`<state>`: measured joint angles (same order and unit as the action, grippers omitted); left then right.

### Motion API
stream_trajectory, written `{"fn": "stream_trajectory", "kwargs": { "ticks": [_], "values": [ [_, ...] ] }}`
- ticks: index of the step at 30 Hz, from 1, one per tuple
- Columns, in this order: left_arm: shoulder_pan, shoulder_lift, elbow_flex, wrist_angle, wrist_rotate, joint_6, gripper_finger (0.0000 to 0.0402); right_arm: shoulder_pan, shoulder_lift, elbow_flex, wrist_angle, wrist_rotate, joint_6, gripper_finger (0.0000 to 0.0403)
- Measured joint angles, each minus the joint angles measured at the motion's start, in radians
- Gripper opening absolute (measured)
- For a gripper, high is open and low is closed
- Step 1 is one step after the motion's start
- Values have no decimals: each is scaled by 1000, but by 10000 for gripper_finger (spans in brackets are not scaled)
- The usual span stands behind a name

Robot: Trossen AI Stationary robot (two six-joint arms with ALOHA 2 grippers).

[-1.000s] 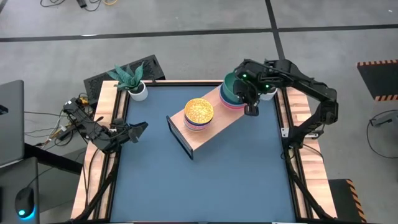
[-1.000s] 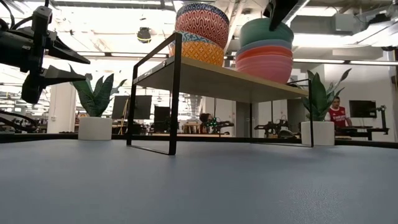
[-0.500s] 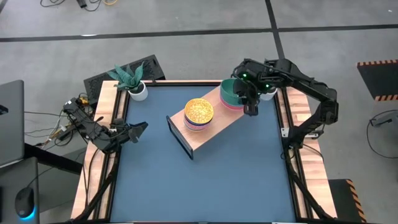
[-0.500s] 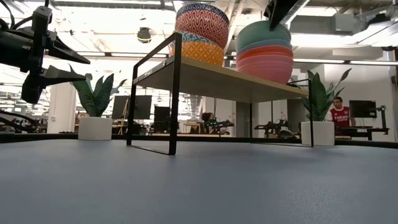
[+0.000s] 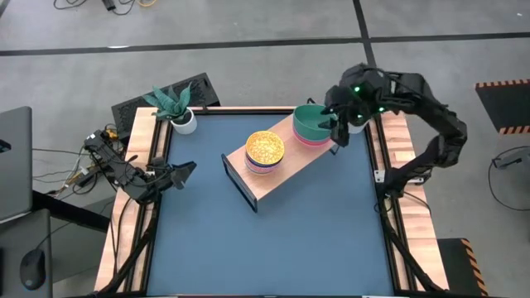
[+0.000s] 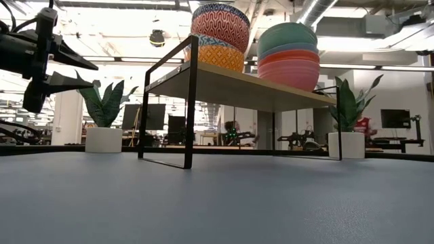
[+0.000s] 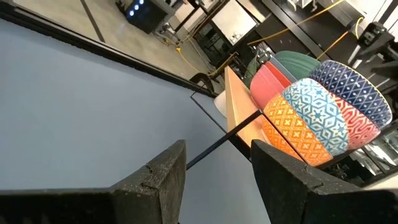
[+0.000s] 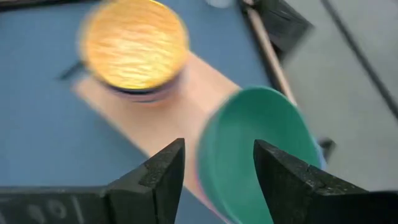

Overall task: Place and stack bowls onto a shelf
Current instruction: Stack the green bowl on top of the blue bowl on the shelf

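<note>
The right gripper (image 5: 337,135) hangs with fingers apart, holding nothing, just beside the teal bowl (image 5: 312,122); that bowl tops the pink stack at the far end of the shelf (image 5: 273,171) — its long axis diagonal, blue table (image 5: 273,240) bare around it; the left gripper (image 5: 184,171) waits open at the left rail.

1. One shelf (image 5: 273,170) on the table, and everything gets counted from it.
2. Two stacks of bowls on the shelf.
3. Patterned stack (image 6: 218,34) at the shelf's open-frame end: four bowls showing in the left wrist view, orange, light blue, red, then dark blue.
4. Plain stack (image 6: 289,54) at the shelf's other end: one teal bowl (image 5: 312,122) on a blue one, then coral-red and pink ones, whose number is unclear.
5. Two white plant pots: one (image 5: 185,121) beyond the patterned end, one (image 6: 342,144) by the plain end.
</note>
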<state>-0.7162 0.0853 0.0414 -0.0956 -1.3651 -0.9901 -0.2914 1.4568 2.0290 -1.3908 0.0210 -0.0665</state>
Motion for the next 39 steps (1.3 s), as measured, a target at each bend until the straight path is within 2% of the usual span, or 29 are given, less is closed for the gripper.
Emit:
{"fn": "stream_trajectory", "kwargs": {
  "ticks": [6, 13, 18, 21, 25, 31, 39],
  "values": [
    [0, 0, 0, -1, -7, -2, 165, 105, 3, -121, 3, 406, 132, 162],
    [0, 0, 0, -2, -9, 5, 165, 242, 4, -293, 65, 613, 150, 68],
    [0, 0, 0, -4, -19, 9, 165, 244, 4, -380, 96, 628, 148, 36],
    [0, 0, 0, -5, -23, 8, 165, 243, 4, -388, 95, 616, 148, 27],
    [0, 0, 0, -5, -24, 5, 165, 245, -15, -388, 132, 617, 145, 27],
    [0, 0, 0, -6, -32, 25, 165, 236, -50, -387, 276, 634, 138, 36],
    [0, 0, 0, -7, -35, 43, 165, 231, 44, -387, 339, 634, 74, 26]
  ]
}}
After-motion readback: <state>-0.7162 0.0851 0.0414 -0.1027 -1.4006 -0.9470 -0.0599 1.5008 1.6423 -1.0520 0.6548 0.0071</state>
